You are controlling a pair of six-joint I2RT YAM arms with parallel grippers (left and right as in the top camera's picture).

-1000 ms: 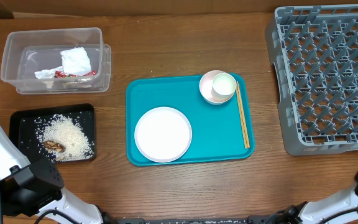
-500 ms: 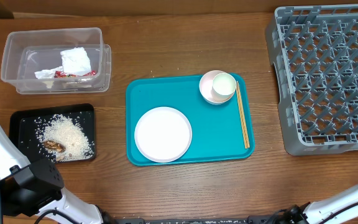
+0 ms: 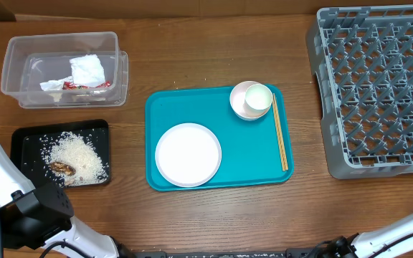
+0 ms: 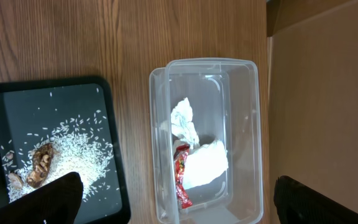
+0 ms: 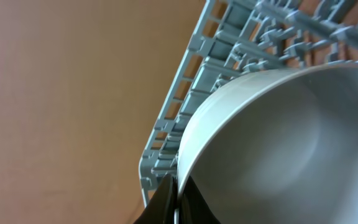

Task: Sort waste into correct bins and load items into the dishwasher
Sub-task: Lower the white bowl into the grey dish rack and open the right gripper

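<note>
Right claw (image 5: 178,200) pinches the pale bowl (image 5: 278,143); left claw (image 4: 182,200) is spread wide.

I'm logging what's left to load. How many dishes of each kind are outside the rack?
Plate: 1
Bowls: 3, two nested on the tray, one in the right claw
Chopstick pair: 1
Total: 5

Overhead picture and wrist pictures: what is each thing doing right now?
Clear tub: holds napkin and red wrapper.
Black tray: holds rice and brown scrap.
Plate: flat on teal tray.
White bowls: stacked on teal tray.
Chopsticks: lying on teal tray.
Dish rack: no dishes seen overhead.
Left pincer: open, empty.
Right pincer: shut on rim of pale bowl.
</note>
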